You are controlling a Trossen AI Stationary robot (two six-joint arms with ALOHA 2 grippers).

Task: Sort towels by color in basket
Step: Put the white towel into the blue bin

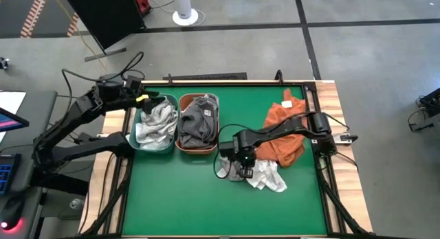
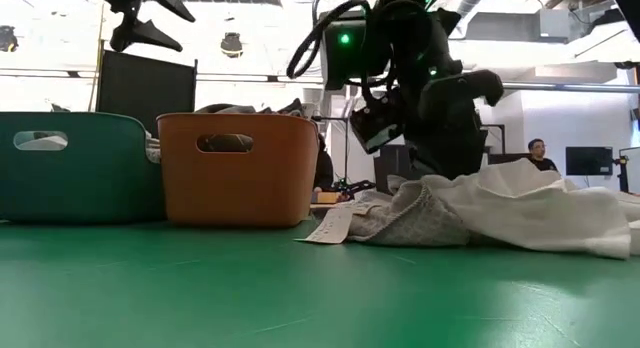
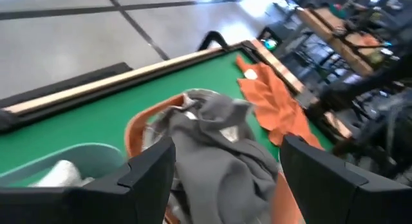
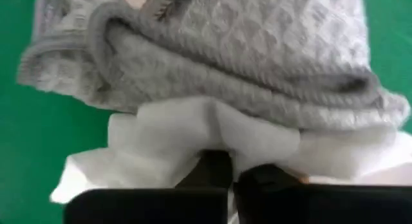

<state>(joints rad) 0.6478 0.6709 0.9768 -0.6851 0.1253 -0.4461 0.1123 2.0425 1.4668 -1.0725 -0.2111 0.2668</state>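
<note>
Soft white cloth (image 4: 193,137) bunches in the right gripper's (image 4: 228,169) clenched fingers, under a waffle-weave grey towel (image 4: 244,63).

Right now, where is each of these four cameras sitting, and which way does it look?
High view: overhead, straight down on the green table; both arms show.
Low view: at tabletop level, looking across at the orange basket; the right arm drops in from above.
Left wrist view: above the baskets, between the open left pincer fingers.
Right wrist view: pressed close, right pincer shut on the white towel.
Shared: the grey towel in the orange basket, also seen from overhead.
</note>
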